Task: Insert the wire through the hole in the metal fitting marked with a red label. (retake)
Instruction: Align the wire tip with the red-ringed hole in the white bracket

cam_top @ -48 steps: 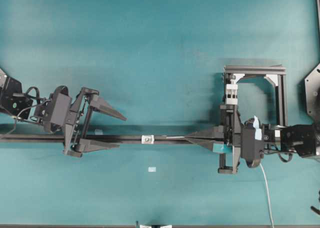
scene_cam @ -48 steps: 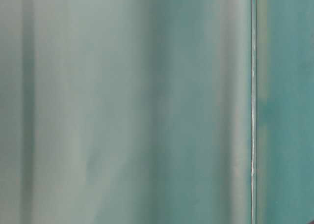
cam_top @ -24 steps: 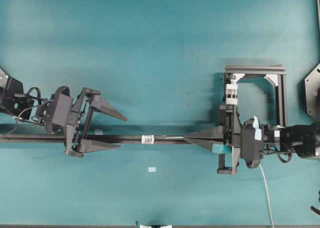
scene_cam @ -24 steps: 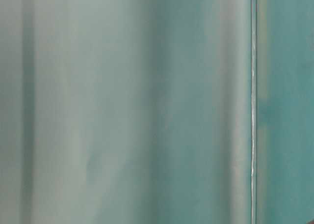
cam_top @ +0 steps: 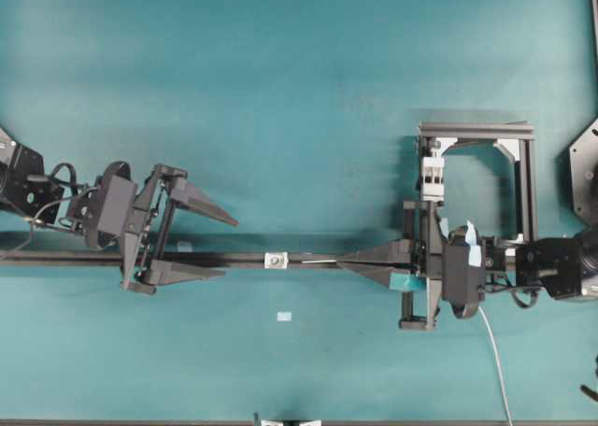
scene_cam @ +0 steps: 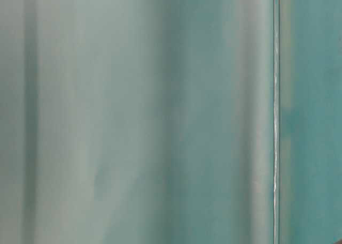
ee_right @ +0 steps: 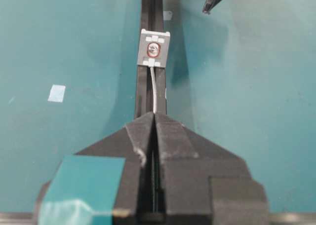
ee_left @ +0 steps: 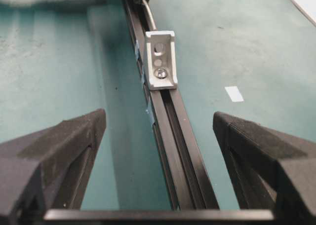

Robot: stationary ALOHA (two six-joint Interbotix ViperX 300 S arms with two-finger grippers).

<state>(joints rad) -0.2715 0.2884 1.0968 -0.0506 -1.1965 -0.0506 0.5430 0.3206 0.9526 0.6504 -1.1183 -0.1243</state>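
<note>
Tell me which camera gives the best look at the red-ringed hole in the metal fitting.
The right wrist view: the metal fitting faces it, showing the hole inside its red ring, the wire just below. The left wrist view shows the fitting's other side, no red. Overhead it is a speck; the table-level view is only blur.

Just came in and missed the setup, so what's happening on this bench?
The right gripper is shut on a thin pale wire, its free end reaching toward the red-ringed hole in the small metal fitting on the black rail. The wire's tip is still a little short of the fitting, not yet through. The left gripper waits open on the other side, holding nothing.
</note>
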